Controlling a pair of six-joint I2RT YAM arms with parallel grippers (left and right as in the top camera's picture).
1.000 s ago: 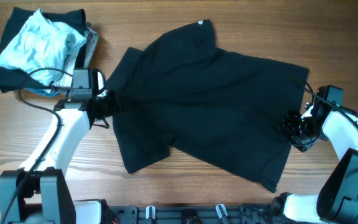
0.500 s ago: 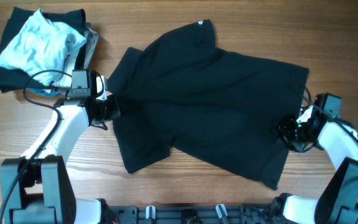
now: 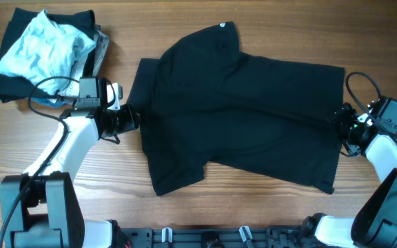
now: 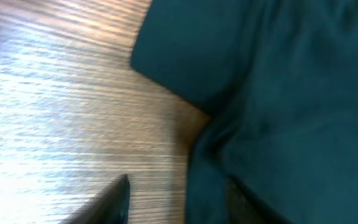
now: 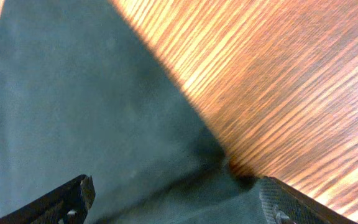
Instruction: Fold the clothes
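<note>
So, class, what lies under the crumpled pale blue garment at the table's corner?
A black garment shows beneath the pale blue garment, with a grey garment peeking out at its edge. Whatever else the heap hides is covered.

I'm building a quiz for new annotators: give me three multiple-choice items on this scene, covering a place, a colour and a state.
1. What colour is the large short-sleeved soft-fabric T-shirt? A white; B red; C black.
2. Where is the crumpled pale blue garment? A on the T-shirt; B atop the heap of dark clothes at the wooden table's far left corner; C on the floor.
3. How does the T-shirt lie? A spread open; B folded square; C rolled up.
Answers: C, plainly black; B, it tops that heap; A, it lies flat, unfolded.
</note>
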